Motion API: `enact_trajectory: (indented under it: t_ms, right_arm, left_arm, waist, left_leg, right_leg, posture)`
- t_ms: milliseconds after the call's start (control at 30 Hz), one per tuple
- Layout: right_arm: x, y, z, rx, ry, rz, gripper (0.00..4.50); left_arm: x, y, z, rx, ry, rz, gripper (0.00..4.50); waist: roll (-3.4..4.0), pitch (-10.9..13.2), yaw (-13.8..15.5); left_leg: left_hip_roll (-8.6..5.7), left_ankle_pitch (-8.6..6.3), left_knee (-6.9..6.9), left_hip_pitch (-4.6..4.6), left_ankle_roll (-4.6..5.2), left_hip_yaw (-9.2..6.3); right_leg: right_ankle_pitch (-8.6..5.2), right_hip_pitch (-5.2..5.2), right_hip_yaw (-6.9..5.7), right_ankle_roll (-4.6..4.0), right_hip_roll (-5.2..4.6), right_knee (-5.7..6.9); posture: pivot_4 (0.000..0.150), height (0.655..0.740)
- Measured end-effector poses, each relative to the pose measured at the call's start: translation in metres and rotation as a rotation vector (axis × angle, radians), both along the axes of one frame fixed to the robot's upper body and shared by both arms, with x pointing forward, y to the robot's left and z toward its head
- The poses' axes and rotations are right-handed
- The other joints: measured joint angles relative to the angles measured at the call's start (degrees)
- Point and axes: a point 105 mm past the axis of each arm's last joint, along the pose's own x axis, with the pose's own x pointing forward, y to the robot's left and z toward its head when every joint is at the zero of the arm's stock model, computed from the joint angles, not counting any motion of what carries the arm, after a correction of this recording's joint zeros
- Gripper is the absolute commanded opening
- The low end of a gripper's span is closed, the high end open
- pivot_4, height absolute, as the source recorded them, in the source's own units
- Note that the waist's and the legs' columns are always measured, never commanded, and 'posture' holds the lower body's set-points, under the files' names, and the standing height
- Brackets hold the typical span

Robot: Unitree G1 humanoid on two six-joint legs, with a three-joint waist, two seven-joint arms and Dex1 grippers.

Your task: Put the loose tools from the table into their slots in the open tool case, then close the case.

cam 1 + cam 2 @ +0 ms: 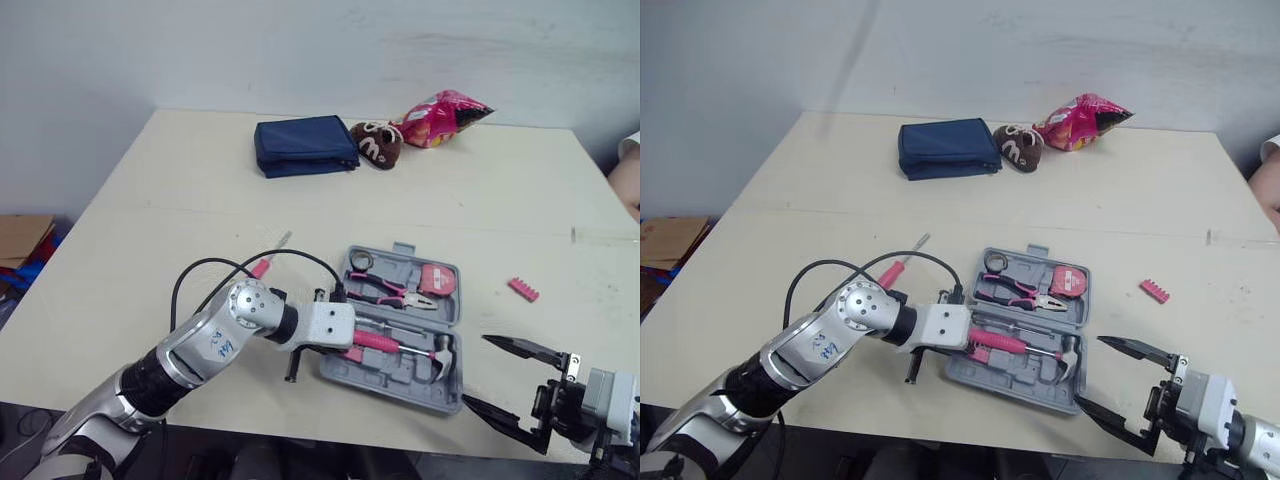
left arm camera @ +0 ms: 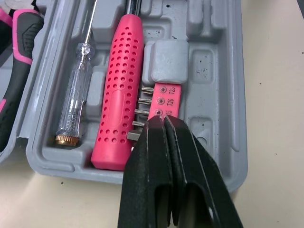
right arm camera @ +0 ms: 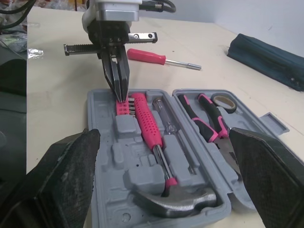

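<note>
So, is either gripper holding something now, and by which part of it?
The left gripper seems to pinch the pink bit holder by its end, inside the tool case. The right gripper is open and holds nothing.

Lab-like room — bare white wall [image 1: 300, 50], plain table [image 1: 180, 200], cardboard box [image 1: 22, 238].
</note>
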Motion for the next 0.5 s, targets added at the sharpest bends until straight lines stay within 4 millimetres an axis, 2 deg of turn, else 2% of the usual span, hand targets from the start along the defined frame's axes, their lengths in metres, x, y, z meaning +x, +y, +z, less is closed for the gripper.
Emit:
enact_trajectory:
  t_ms: [267, 367, 500]
  right_arm:
    - [0.007, 0.001, 0.005, -0.003, -0.023, -0.017, 4.5]
    - [0.01, 0.001, 0.006, 0.002, -0.028, -0.029, 4.5]
    - [0.012, 0.005, 0.008, 0.009, -0.033, -0.025, 4.5]
  left_arm:
    - [-0.001, -0.003, -0.009, -0.069, -0.008, 0.014, 0.02]
    - [0.001, -0.005, -0.016, -0.126, 0.011, 0.026, 0.02]
    - [0.003, -0.004, -0.022, -0.173, 0.017, 0.039, 0.02]
  waist:
    - [0.3, -0.8, 0.2]
    - [0.25, -0.9, 0.5]
    - [0.23, -1.2, 0.4]
  left_leg:
    - [0.01, 0.01, -0.24, 0.05, 0.03, -0.03]
    - [0.0, 0.08, -0.22, 0.01, 0.16, -0.04]
    - [0.0, 0.03, -0.31, 0.0, 0.08, -0.02]
  right_leg:
    - [-0.09, 0.1, 0.0, -0.18, -0.01, -0.35]
    - [-0.33, 0.18, -0.02, -0.7, -0.1, -0.5]
    - [0.06, 0.43, -0.03, -0.55, -0.17, -1.13]
  posture:
    - [0.15, 0.74]
    - [0.15, 0.74]
    - [0.15, 0.74]
